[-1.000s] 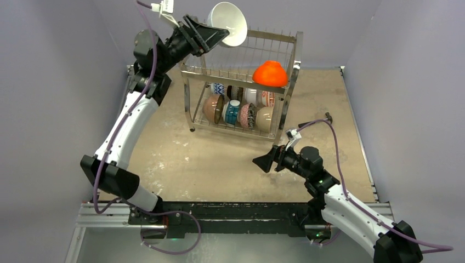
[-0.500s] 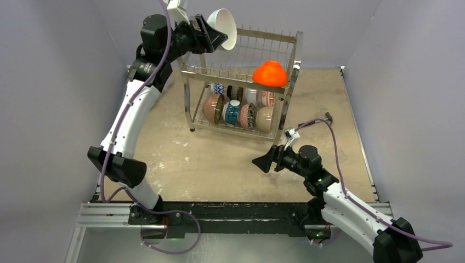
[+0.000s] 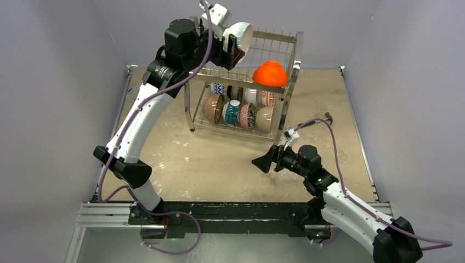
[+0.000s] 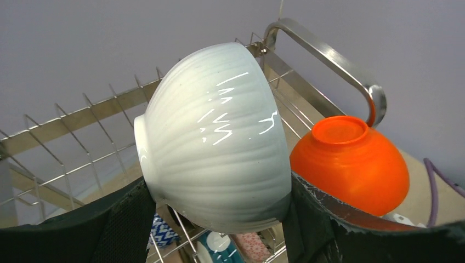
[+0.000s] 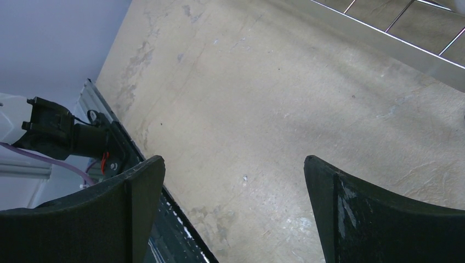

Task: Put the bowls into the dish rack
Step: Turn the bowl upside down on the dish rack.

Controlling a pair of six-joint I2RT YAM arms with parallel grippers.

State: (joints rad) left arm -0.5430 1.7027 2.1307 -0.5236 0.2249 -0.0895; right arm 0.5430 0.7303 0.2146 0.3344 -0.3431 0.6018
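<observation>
Over the last second the left arm swings right and rolls its wrist. The white bowl (image 4: 219,142), a moment ago mouth-up off the rack's left corner, now hangs tipped on its side above the upper tier of the dish rack (image 3: 290,82), near the back-left prongs and well left of the orange bowl (image 3: 270,74) lying upside down on that tier. Judgement: transport is nearly done and the bowl is turned for slotting between prongs, but it is not yet seated. Left arm reaches high, elbow bent, forearm angled up over the rack's top rail. The left tool (image 3: 234,48) clamps the bowl across its ribbed body, a finger on each flank. The lower tier already carries a row of bowls (image 3: 236,112) on edge. The right arm has not shifted: it lies low over the table (image 3: 208,164) in front of the rack, the right tool (image 3: 264,162) spread wide and holding nothing. No loose bowls show on the table, so this looks like the last one.
</observation>
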